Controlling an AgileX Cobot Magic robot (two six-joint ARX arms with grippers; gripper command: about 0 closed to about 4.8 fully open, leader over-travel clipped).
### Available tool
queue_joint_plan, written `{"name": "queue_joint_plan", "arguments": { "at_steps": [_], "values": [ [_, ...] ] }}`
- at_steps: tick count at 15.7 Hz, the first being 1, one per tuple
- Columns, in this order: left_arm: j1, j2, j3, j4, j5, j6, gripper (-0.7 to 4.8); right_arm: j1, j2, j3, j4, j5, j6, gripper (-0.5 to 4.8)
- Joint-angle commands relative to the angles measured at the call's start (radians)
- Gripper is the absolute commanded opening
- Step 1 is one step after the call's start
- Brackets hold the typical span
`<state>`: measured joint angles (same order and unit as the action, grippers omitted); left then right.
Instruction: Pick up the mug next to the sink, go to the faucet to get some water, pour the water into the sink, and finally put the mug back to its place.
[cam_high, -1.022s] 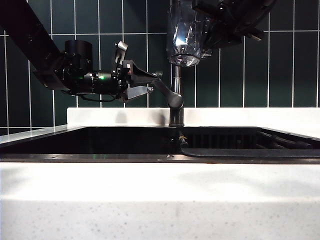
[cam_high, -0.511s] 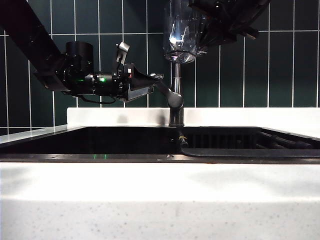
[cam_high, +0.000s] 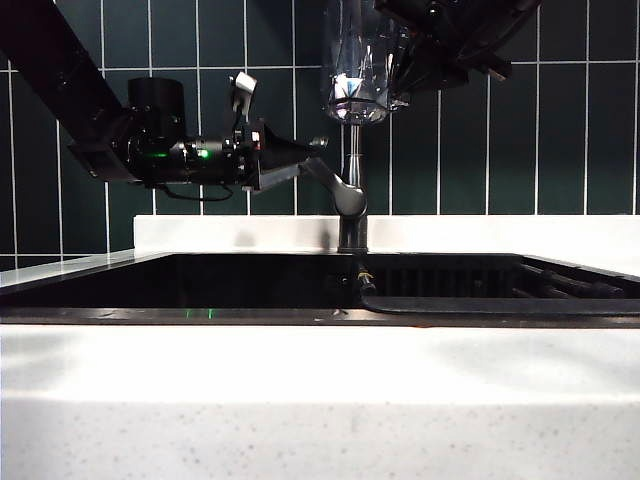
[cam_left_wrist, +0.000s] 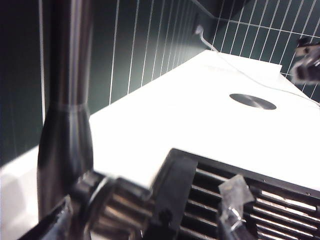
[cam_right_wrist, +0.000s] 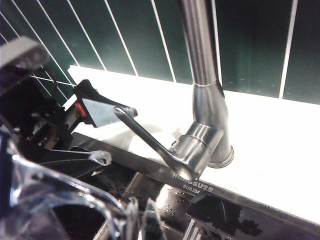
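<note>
The clear glass mug (cam_high: 355, 65) hangs high beside the top of the faucet pipe (cam_high: 352, 150), tilted, with my right gripper (cam_high: 402, 62) shut on it. In the right wrist view its handle and side fill the near corner and my right gripper (cam_right_wrist: 150, 222) pinches its handle. My left gripper (cam_high: 305, 160) is open, its fingers (cam_right_wrist: 100, 111) straddling the tip of the faucet's lever (cam_right_wrist: 150, 140). The left wrist view shows the pipe (cam_left_wrist: 65, 100) close by and the left gripper (cam_left_wrist: 145, 220) around the lever. The black sink (cam_high: 300, 316) lies below.
A ribbed rack (cam_high: 450, 275) and a black hose (cam_high: 500, 305) sit in the sink's right half. White speckled countertop (cam_high: 320, 400) runs along the front. Dark green tiles (cam_high: 560, 120) back the scene. A dark round disc (cam_left_wrist: 252, 101) and a white cable (cam_left_wrist: 210, 45) lie on the counter.
The right gripper has carried the mug a little left and up, closer to the faucet pipe. The left gripper's fingers have tipped slightly upward at the lever tip.
</note>
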<state>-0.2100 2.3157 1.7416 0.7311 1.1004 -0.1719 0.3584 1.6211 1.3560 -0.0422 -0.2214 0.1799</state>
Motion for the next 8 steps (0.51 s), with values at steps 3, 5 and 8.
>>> {"name": "queue_joint_plan", "arguments": {
  "at_steps": [3,5,8],
  "values": [
    [-0.023,-0.004,0.051,0.013,0.026,0.007,3.72,0.002,-0.004,0.007,0.025,-0.037,0.001,-0.09],
    [-0.023,-0.004,0.051,-0.008,0.022,0.012,3.71,0.002,-0.005,0.007,0.041,-0.070,0.000,-0.09],
    [-0.023,-0.004,0.051,-0.045,0.027,0.027,3.71,0.015,-0.005,0.007,0.080,-0.096,0.000,-0.09]
  ]
}}
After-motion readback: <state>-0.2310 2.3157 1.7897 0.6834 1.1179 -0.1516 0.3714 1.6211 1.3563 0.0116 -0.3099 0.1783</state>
